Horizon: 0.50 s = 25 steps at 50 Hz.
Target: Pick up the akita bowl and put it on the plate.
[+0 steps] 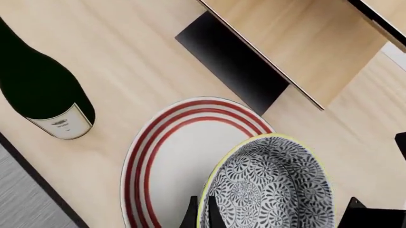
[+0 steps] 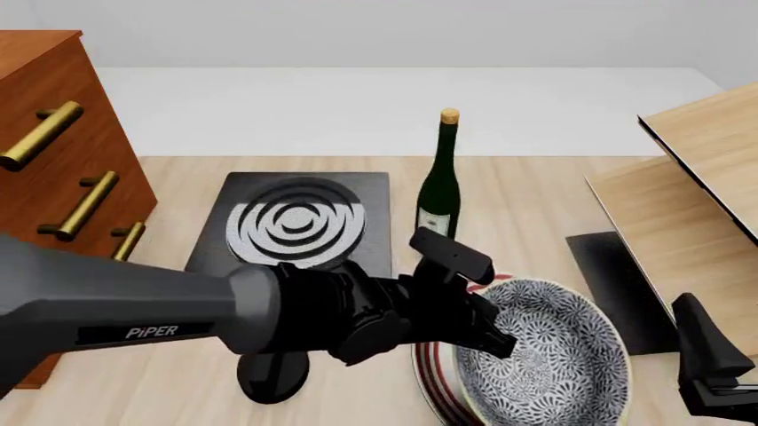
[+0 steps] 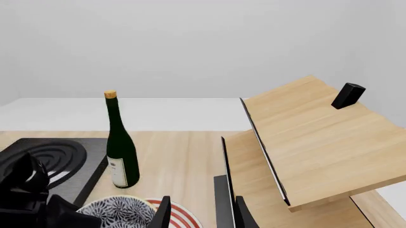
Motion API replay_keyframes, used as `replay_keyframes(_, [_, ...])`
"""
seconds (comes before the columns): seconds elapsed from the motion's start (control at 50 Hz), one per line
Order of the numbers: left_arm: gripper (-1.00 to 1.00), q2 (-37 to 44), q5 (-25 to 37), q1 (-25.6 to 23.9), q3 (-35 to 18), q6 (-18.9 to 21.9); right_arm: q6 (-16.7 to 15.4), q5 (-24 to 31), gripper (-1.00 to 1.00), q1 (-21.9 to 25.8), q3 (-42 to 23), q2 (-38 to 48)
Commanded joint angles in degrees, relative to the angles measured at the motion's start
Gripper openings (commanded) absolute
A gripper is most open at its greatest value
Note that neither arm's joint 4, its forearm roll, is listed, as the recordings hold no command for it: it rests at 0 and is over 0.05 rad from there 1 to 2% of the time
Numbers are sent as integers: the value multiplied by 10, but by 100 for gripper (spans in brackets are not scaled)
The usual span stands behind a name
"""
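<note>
Left gripper [image 1: 201, 216] fills the near edge of the left wrist view, its fingers [image 1: 190, 214] clamped on the rim of the akita bowl [image 1: 269, 187], which overlaps the plate [image 1: 171, 156]; a wine bottle [image 1: 44, 90] stands apart on the tabletop [image 1: 127, 57]. Front view: the left arm [image 2: 177, 311] reaches across, bowl over the right part of the plate, whether resting or lifted cannot be told; stove [image 2: 296, 222] far left, bottle behind, wooden rack [image 2: 687, 204] right. Right wrist view: right gripper [image 3: 199, 216] fingers apart, empty, near the rack.
</note>
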Motion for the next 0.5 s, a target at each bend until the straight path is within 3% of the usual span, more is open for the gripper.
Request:
replay_keyframes(0.02, [-100,5,-8,3,-1,3,0,0,100,0,0,0])
replay_keyframes(0.5, [-100,14,-17,4,3,8,0,0,100,0,0,0])
